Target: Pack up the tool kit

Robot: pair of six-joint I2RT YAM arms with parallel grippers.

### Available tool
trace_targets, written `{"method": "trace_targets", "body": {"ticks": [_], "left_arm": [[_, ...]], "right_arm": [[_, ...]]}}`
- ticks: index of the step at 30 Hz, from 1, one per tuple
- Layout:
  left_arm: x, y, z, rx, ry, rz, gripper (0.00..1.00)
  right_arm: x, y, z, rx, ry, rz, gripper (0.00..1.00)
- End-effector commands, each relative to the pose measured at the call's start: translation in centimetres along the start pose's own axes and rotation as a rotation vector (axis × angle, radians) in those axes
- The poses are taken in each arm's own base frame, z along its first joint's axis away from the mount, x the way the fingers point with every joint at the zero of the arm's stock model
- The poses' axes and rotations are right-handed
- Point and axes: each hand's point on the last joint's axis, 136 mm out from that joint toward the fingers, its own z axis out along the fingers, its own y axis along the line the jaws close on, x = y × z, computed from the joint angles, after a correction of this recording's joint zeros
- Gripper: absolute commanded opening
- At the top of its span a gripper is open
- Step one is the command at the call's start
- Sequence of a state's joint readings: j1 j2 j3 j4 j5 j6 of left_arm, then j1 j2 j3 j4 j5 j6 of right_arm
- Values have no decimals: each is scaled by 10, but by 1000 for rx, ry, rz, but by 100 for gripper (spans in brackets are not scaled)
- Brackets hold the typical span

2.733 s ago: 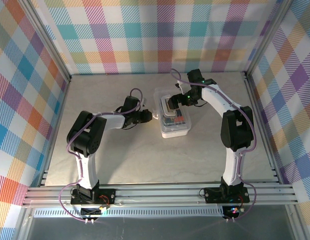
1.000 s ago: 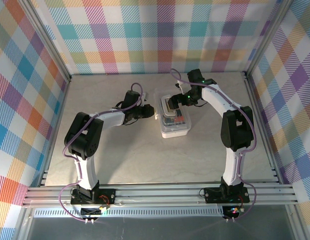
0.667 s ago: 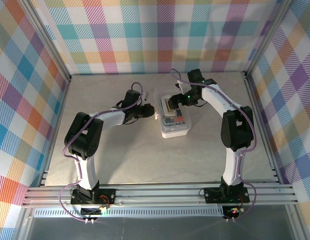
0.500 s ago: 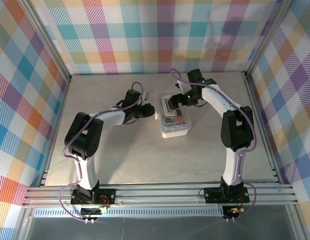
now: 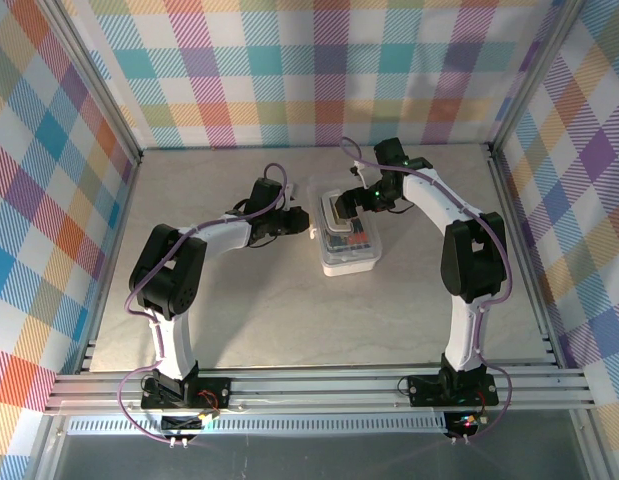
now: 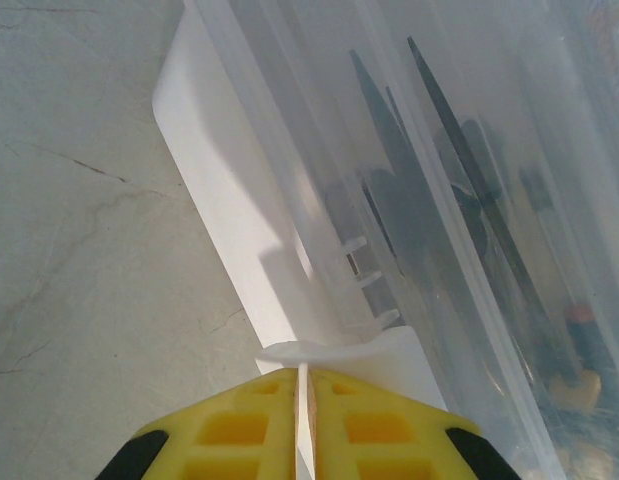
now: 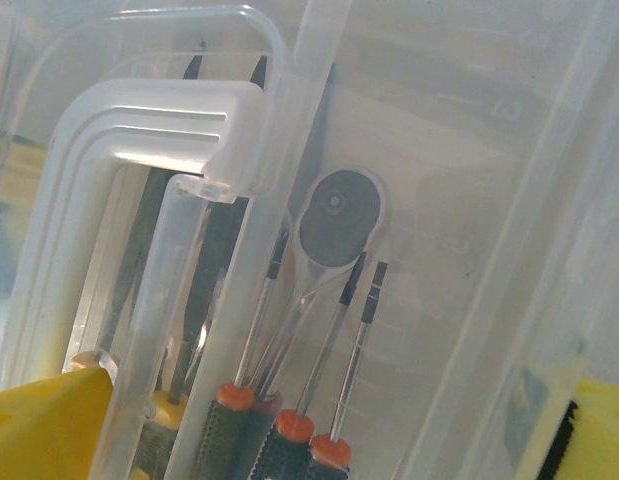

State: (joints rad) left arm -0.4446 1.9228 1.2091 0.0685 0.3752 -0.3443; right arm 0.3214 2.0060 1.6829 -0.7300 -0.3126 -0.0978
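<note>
The case (image 5: 347, 240) sits on the table (image 5: 239, 310) a little far of centre, between the two arms. The screwdrivers (image 7: 289, 425) lie inside, visible through the clear lid (image 7: 459, 150), so the packing looks nearly done and only the closing seems to remain. The left gripper (image 5: 307, 228) is at the case's left wall. Its yellow fingers (image 6: 239, 430) are shut and pressed against the thin white latch (image 6: 324, 350), probably to fold it over the rim and lock the lid. The right gripper (image 5: 357, 202) hangs spread wide over the far end by the handle (image 7: 139, 140), holding nothing, likely there to steady the lid.
</note>
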Motion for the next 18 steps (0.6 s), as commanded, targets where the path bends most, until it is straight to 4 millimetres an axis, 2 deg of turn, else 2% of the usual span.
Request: {"method": "trace_targets", "body": {"ticks": [1, 18], "left_arm": [[-26, -57, -18, 130, -61, 86, 12], [-32, -73, -19, 154, -59, 103, 12]], "right_arm": [[32, 10, 13, -73, 121, 13, 99], [29, 11, 13, -79, 117, 14, 99]]}}
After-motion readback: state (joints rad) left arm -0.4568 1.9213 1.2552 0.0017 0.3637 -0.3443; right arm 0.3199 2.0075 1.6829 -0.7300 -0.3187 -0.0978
